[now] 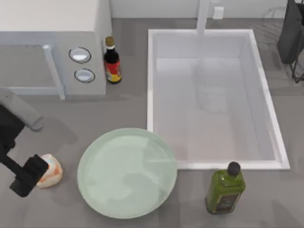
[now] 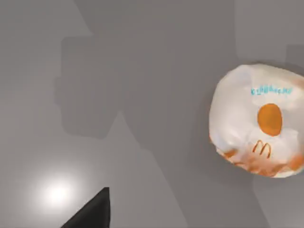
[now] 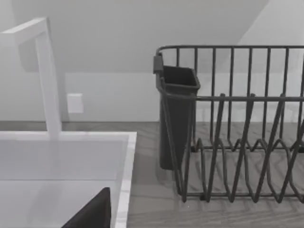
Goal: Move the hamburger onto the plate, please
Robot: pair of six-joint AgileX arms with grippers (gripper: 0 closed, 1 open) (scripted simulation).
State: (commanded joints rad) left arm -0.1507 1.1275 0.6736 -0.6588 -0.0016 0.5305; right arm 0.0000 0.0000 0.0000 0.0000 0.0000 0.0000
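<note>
- The left pincer (image 1: 29, 175) is hovering at the table's (image 1: 61, 209) front left, just beside the hamburger (image 1: 51, 174); whether its fingers are wide or narrow, I cannot tell.
- The hamburger is lying on the table, left of the plate (image 1: 127, 172) and apart from it; the left wrist view is showing it (image 2: 259, 127) resting on bare table.
- An olive-oil bottle (image 1: 225, 189) is standing right of the plate.
- Farther back, the sink (image 1: 151, 80) is sitting beside a dark sauce bottle (image 1: 112, 61).
- The right arm (image 1: 290, 33) is sitting parked at the far right.
</note>
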